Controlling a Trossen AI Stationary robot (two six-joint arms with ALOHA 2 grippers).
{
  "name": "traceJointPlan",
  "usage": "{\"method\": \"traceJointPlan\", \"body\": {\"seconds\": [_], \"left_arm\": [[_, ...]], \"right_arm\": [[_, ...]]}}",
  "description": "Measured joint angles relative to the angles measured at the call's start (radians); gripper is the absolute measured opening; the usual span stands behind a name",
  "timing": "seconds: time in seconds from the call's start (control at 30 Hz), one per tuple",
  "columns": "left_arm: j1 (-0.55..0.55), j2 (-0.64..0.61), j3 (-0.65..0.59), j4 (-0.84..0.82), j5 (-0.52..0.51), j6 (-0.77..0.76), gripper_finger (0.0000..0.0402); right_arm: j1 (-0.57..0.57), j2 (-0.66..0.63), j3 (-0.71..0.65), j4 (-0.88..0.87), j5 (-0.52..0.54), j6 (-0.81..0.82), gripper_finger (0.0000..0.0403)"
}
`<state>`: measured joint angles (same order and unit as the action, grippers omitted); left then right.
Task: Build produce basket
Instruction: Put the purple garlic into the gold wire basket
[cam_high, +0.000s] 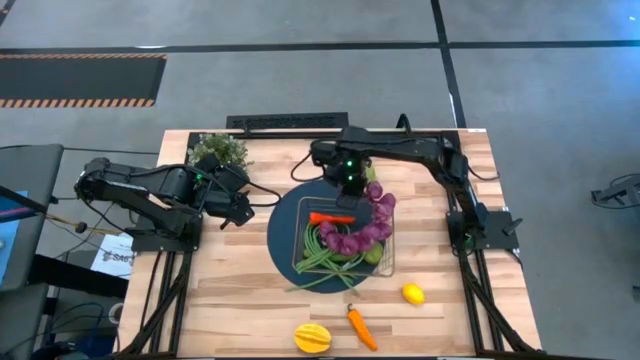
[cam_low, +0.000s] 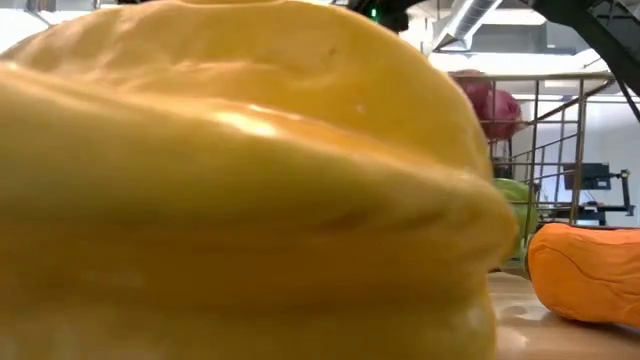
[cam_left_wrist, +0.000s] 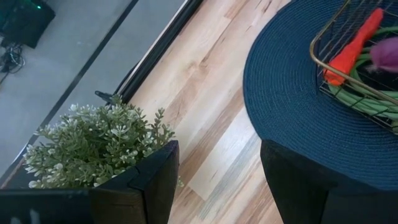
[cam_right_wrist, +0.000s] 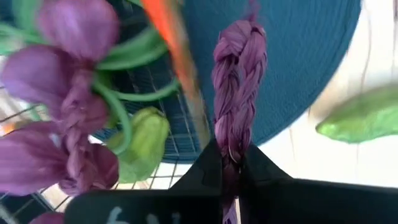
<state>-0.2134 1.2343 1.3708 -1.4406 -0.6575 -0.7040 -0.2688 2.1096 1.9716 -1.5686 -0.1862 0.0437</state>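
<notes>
yellow ribbed fruit (cam_low: 240, 180) across low view, basket (cam_low: 560, 130) mostly hidden

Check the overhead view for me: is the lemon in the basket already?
No, the lemon lies on the bare wood outside the basket, off the blue mat.

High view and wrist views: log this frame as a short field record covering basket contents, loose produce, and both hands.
basket: on the dark blue mat, holding green beans, an orange carrot and the purple onion string
loose on table: lemon, carrot, yellow ribbed fruit
right hand: over the basket's far edge, shut on the braided end of the onion string
left hand: open, waiting beside the potted plant
</notes>
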Motion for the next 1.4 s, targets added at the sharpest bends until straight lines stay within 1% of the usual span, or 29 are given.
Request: {"method": "traceJointPlan", "body": {"seconds": [0.2,0.37,0.47,0.57,0.67,0.73,0.93,1.0,1.1,1.3,1.4], "left_arm": [[0.0,0.0,0.0,0.002,0.0,0.0,0.0215],[0.0,0.0,0.0,0.002,0.0,0.0,0.0215],[0.0,0.0,0.0,0.003,0.0,0.0,0.0215],[0.0,0.0,0.0,0.002,0.0,0.0,0.0215],[0.0,0.0,0.0,0.002,0.0,0.0,0.0215],[0.0,0.0,0.0,0.002,0.0,0.0,0.0215],[0.0,0.0,0.0,0.002,0.007,0.02,0.0215],[0.0,0.0,0.0,0.002,0.016,0.022,0.0215],[0.0,0.0,0.0,0.002,0.026,0.023,0.0215],[0.0,0.0,0.0,0.002,0.026,0.023,0.0215],[0.0,0.0,0.0,0.002,0.025,0.023,0.0215]], "right_arm": [[0.048,-0.006,0.136,-0.001,0.031,0.034,0.0015],[0.074,-0.006,0.269,-0.002,0.031,0.096,0.0014],[0.103,-0.006,0.335,-0.001,0.001,0.146,0.0014],[0.149,-0.006,0.368,0.0,-0.03,0.182,0.0014],[0.212,-0.006,0.366,-0.002,-0.032,0.196,0.0014],[0.251,-0.001,0.361,-0.004,-0.012,0.196,0.0014],[0.323,0.006,0.359,-0.003,0.199,0.226,0.0014],[0.329,0.005,0.343,-0.002,0.237,0.252,0.0014],[0.33,0.006,0.281,-0.002,0.256,0.27,0.0014],[0.349,0.006,0.092,0.002,0.256,0.247,0.0014],[0.357,0.007,0.033,0.003,0.255,0.247,0.0014]]}}
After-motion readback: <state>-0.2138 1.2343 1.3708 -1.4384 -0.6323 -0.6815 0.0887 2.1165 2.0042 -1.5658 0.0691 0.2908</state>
